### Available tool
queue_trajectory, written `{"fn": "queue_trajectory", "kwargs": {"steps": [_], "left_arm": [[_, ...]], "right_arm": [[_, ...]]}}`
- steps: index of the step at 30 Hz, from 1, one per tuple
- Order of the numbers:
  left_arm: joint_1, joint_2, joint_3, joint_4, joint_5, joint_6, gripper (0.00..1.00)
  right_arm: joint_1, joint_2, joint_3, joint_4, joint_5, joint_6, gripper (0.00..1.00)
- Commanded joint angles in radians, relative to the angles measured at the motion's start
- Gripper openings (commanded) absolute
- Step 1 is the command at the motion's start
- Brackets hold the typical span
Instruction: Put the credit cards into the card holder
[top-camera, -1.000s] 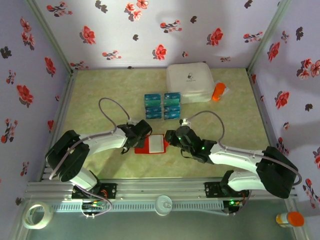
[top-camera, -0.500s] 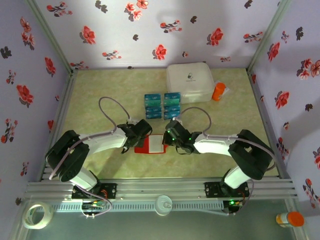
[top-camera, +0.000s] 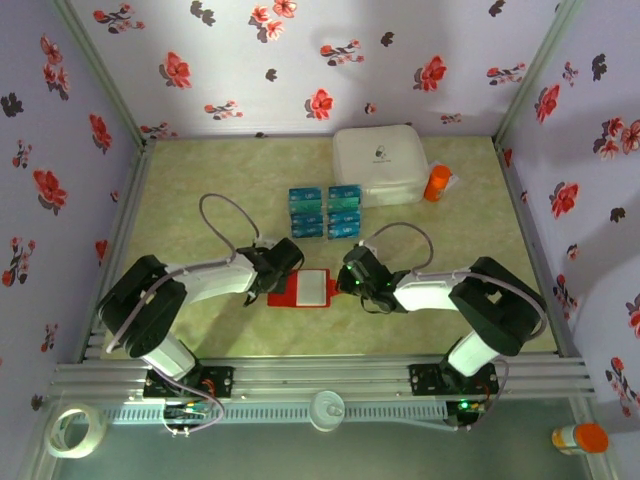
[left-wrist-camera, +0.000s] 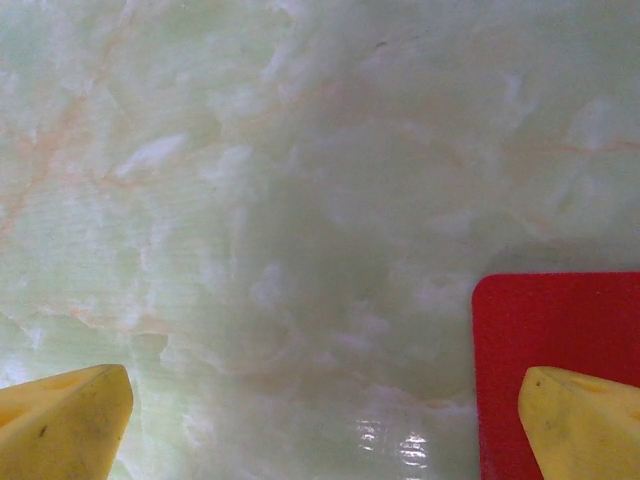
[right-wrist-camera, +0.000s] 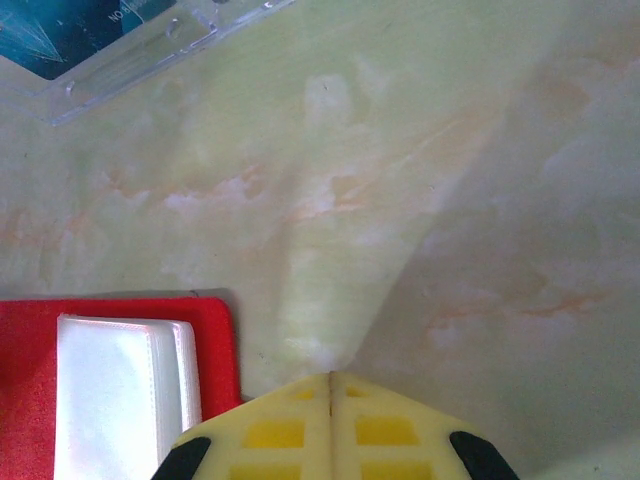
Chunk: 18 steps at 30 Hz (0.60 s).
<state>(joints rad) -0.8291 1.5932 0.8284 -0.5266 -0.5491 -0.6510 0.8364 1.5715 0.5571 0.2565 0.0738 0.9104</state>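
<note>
Closing within the last second, the right gripper (right-wrist-camera: 330, 385) now sits clenched most likely on the edge of the open red card holder (top-camera: 312, 288), so no card is in hand yet. The left gripper (left-wrist-camera: 325, 425) is spread wide over the holder's left edge. The cards (top-camera: 325, 212) lie in two columns just beyond, near a white case (top-camera: 380, 165) and an orange bottle (top-camera: 436, 184); I judge the way to them unobstructed.

card holder (top-camera: 305, 288) nearest the arms, credit cards (top-camera: 325, 212) at its 12 o'clock, case (top-camera: 380, 165) at the cards' 2 o'clock, bottle (top-camera: 436, 184) just beside the case at 4 o'clock
</note>
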Motion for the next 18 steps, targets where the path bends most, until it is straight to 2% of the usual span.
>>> {"fn": "queue_trajectory", "kwargs": {"steps": [1, 6, 11, 18], "left_arm": [[0.008, -0.012, 0.014, -0.033, -0.003, -0.009, 1.00], [0.009, -0.126, 0.079, -0.065, 0.064, -0.025, 1.00], [0.008, -0.202, 0.164, -0.061, 0.191, -0.037, 1.00], [-0.013, -0.230, 0.192, 0.120, 0.433, -0.131, 1.00]], "right_arm": [[-0.001, 0.012, -0.024, 0.000, -0.021, 0.018, 0.03], [-0.002, 0.011, -0.025, -0.002, -0.023, 0.015, 0.03], [-0.002, 0.021, -0.026, 0.009, -0.026, 0.016, 0.03], [-0.001, 0.036, -0.032, 0.027, -0.028, 0.024, 0.03]]}}
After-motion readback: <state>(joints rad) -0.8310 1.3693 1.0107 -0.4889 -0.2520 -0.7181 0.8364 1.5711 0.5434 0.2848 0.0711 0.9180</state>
